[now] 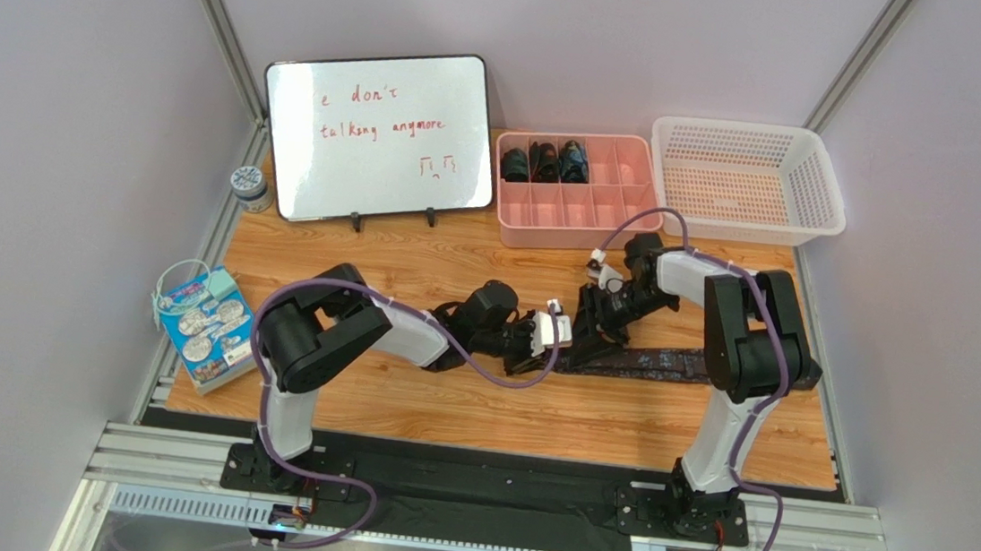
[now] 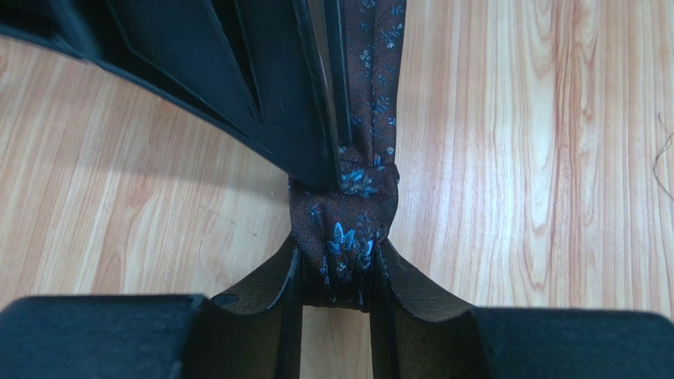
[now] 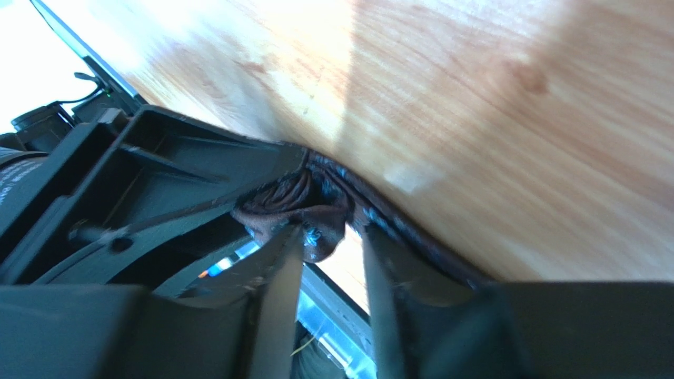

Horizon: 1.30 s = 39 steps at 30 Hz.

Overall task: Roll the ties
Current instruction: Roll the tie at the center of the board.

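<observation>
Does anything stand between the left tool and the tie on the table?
Nothing visible does. The left tool pinches the rolled end of the dark brown, blue-flowered fabric tie; the right tool is at the same roll.

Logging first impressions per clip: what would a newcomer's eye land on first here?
Mid-table, the left gripper pinches the bunched end of a dark patterned tie, with the right gripper close beside it. At the back, a whiteboard with red handwriting stands on the left, and a pink tray holds three dark rolls in its far row.
</observation>
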### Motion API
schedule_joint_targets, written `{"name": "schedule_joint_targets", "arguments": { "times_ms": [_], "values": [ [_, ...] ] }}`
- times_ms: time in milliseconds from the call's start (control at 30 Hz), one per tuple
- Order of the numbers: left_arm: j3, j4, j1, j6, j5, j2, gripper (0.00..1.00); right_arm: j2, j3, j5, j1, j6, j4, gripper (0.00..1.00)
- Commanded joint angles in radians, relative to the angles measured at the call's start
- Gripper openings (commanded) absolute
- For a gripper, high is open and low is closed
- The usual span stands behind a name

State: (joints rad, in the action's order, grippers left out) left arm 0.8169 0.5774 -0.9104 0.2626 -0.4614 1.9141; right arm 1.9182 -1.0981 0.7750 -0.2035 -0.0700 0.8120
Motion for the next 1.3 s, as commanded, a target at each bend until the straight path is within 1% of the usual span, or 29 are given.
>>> {"name": "schedule_joint_targets", "arguments": {
  "times_ms": [0, 33, 67, 133, 200, 233, 367, 433, 467, 500, 533, 567, 600, 633, 667, 700, 733, 767, 800, 833, 867, 900, 933, 1000, 1100, 1167, 1200, 1233, 1267],
  "values": [
    [0.057, -0.436, -0.008, 0.070, 0.069, -0.021, 0.08, -0.099, -0.002, -0.003, 0.027, 0.021, -0.034, 0.48],
    [0.070, -0.486, -0.012, 0.064, 0.082, -0.020, 0.08, -0.111, 0.007, 0.027, 0.027, 0.004, -0.039, 0.49],
    [0.083, -0.513, -0.013, 0.061, 0.105, -0.020, 0.09, -0.120, 0.017, 0.042, 0.026, -0.007, -0.048, 0.51],
    [0.114, -0.559, -0.018, 0.052, 0.130, -0.012, 0.09, -0.131, 0.047, 0.073, 0.019, -0.030, -0.076, 0.52],
    [0.146, -0.574, -0.022, 0.040, 0.151, 0.002, 0.10, -0.116, 0.064, 0.089, 0.001, -0.045, -0.097, 0.51],
    [0.157, -0.624, -0.027, 0.033, 0.156, 0.006, 0.10, -0.107, 0.066, 0.092, -0.007, -0.045, -0.103, 0.51],
    [0.192, -0.663, -0.035, 0.033, 0.191, 0.022, 0.12, -0.071, 0.072, 0.086, -0.025, -0.067, -0.148, 0.49],
    [0.200, -0.672, -0.036, 0.033, 0.191, 0.023, 0.12, -0.045, 0.058, 0.054, -0.028, -0.053, -0.149, 0.42],
    [0.200, -0.672, -0.035, 0.033, 0.188, 0.023, 0.14, -0.036, 0.055, 0.040, -0.027, -0.048, -0.149, 0.31],
    [0.197, -0.672, -0.035, 0.033, 0.188, 0.020, 0.16, -0.030, 0.052, 0.018, -0.028, -0.037, -0.145, 0.23],
    [0.196, -0.666, -0.035, 0.029, 0.188, 0.020, 0.19, -0.027, 0.049, 0.009, -0.027, -0.033, -0.143, 0.16],
    [0.192, -0.665, -0.033, 0.024, 0.173, 0.017, 0.28, -0.019, 0.050, -0.005, -0.027, -0.028, -0.140, 0.02],
    [0.179, -0.659, -0.031, 0.021, 0.168, 0.011, 0.33, -0.016, 0.050, -0.035, -0.024, -0.024, -0.142, 0.00],
    [0.165, -0.619, -0.022, 0.006, 0.158, 0.003, 0.38, -0.012, 0.052, -0.055, -0.024, -0.010, -0.137, 0.00],
    [0.147, -0.590, -0.013, 0.000, 0.101, -0.006, 0.50, -0.001, 0.055, -0.074, -0.020, -0.004, -0.134, 0.00],
    [0.101, -0.543, -0.004, -0.019, 0.087, -0.030, 0.54, 0.005, 0.056, -0.100, -0.014, 0.001, -0.131, 0.00],
    [0.076, -0.445, 0.016, -0.058, 0.061, -0.042, 0.57, 0.010, 0.058, -0.112, -0.010, 0.001, -0.131, 0.00],
    [0.050, -0.394, 0.027, -0.074, -0.013, -0.052, 0.62, 0.022, 0.058, -0.123, -0.008, 0.004, -0.129, 0.00],
    [-0.005, -0.334, 0.034, -0.091, -0.034, -0.067, 0.66, 0.028, 0.058, -0.144, -0.005, 0.004, -0.129, 0.00],
    [-0.037, -0.188, 0.038, -0.129, -0.046, -0.070, 0.71, 0.034, 0.058, -0.158, -0.004, 0.003, -0.128, 0.00],
    [-0.067, -0.110, 0.042, -0.137, -0.069, -0.072, 0.86, 0.042, 0.058, -0.169, -0.004, 0.003, -0.128, 0.00],
    [-0.109, -0.040, 0.044, -0.146, -0.077, -0.057, 0.88, 0.059, 0.052, -0.181, -0.004, 0.006, -0.117, 0.00],
    [-0.119, 0.078, 0.044, -0.155, -0.085, -0.040, 0.89, 0.068, 0.047, -0.189, -0.004, 0.007, -0.113, 0.00],
    [-0.108, 0.168, 0.044, -0.189, -0.099, 0.017, 0.89, 0.083, 0.038, -0.215, -0.005, 0.012, -0.106, 0.00],
    [-0.087, 0.255, 0.042, -0.204, -0.082, 0.086, 0.89, 0.091, 0.027, -0.238, -0.011, 0.016, -0.102, 0.00],
    [-0.065, 0.272, 0.041, -0.177, -0.095, 0.120, 0.87, 0.093, 0.029, -0.234, -0.017, 0.013, -0.105, 0.00],
    [-0.062, 0.272, 0.036, -0.162, -0.102, 0.129, 0.84, 0.093, 0.030, -0.230, -0.019, 0.010, -0.108, 0.00],
    [-0.059, 0.271, 0.035, -0.146, -0.109, 0.134, 0.74, 0.096, 0.033, -0.226, -0.022, 0.012, -0.109, 0.00],
    [-0.056, 0.263, 0.031, -0.128, -0.112, 0.134, 0.67, 0.096, 0.038, -0.221, -0.020, 0.006, -0.120, 0.00]
  ]
}}
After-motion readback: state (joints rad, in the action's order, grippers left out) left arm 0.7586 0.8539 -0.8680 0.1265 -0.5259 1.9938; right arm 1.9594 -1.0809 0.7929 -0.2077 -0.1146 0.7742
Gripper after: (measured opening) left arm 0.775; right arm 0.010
